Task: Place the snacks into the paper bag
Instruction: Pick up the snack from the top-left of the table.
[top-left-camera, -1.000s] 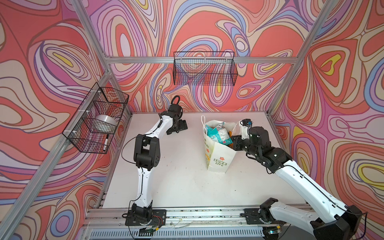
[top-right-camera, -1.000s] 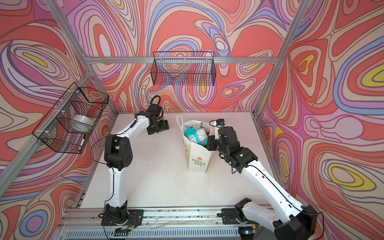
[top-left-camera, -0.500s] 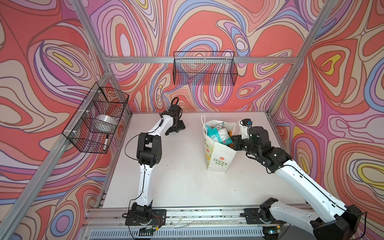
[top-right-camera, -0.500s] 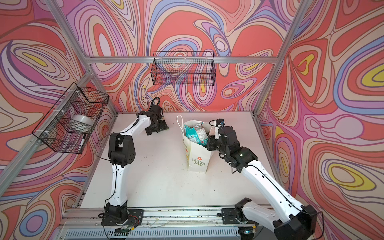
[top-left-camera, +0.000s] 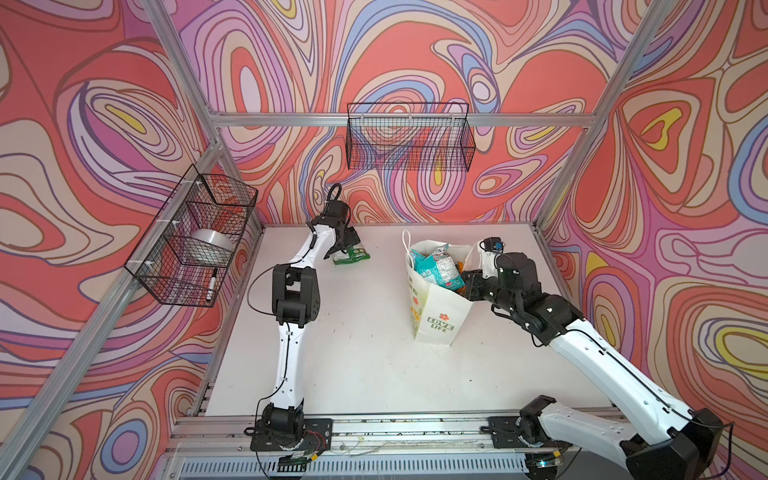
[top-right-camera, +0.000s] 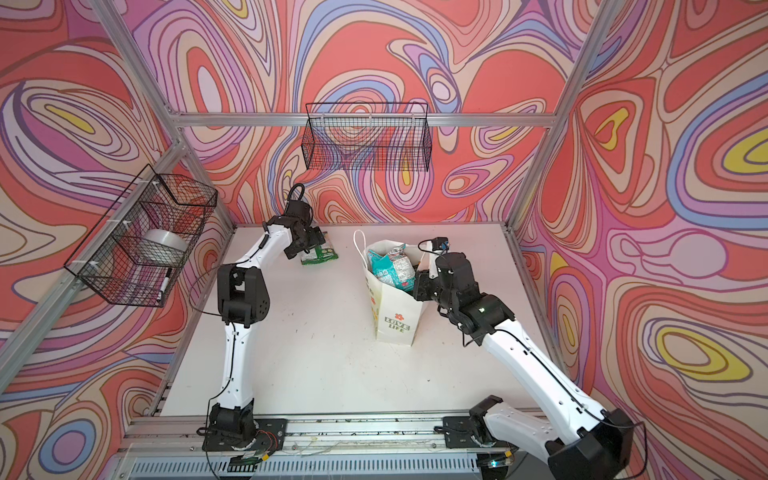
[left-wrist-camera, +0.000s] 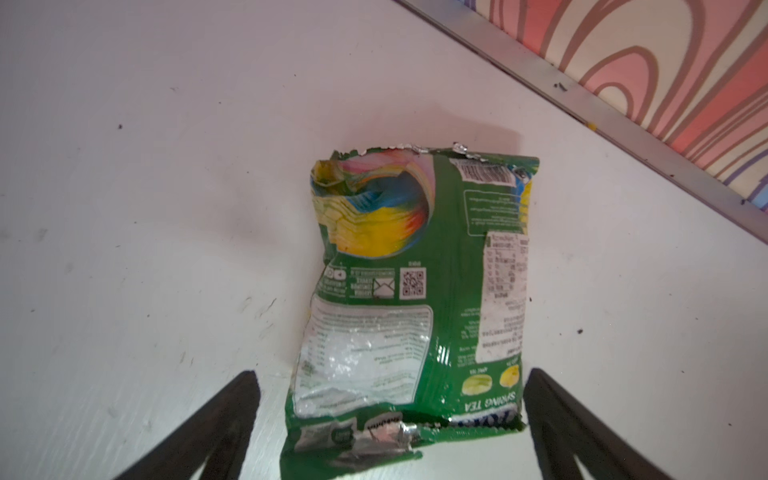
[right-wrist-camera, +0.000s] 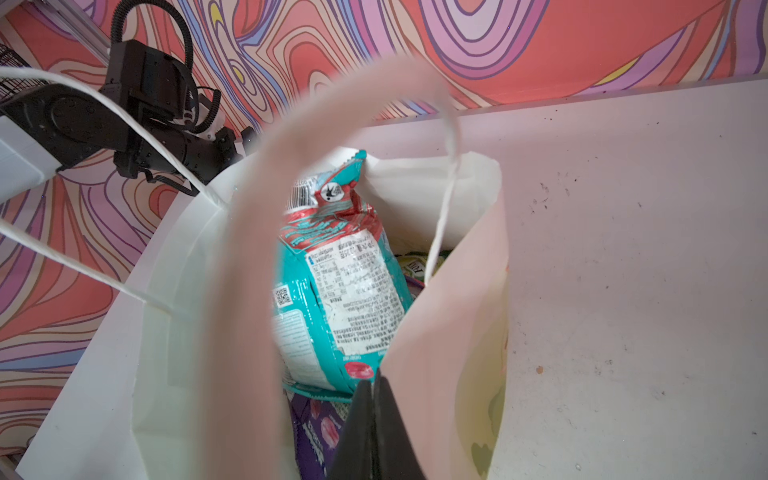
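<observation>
Possibly left gripper (left-wrist-camera: 390, 374), jaws apart over flat green Spring Tea pouch (left-wrist-camera: 415, 270), skids off; right gripper (right-wrist-camera: 372, 380), clamped on paper bag (right-wrist-camera: 457, 332), tears rim.

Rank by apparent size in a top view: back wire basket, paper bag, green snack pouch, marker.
1. back wire basket and paper bag: too close to rank
2. green snack pouch
3. marker, smallest

Free: table (top-left-camera: 365, 365), bare from 6 to 9 o'clock of bag (top-left-camera: 436, 311).
Blocked: bag mouth, teal pouch (top-left-camera: 436, 266) in the middle, right gripper (right-wrist-camera: 374, 386) pinching the 3 o'clock rim; green pouch (top-left-camera: 351, 255) at 10 o'clock, rail (left-wrist-camera: 582, 95) close behind.
</observation>
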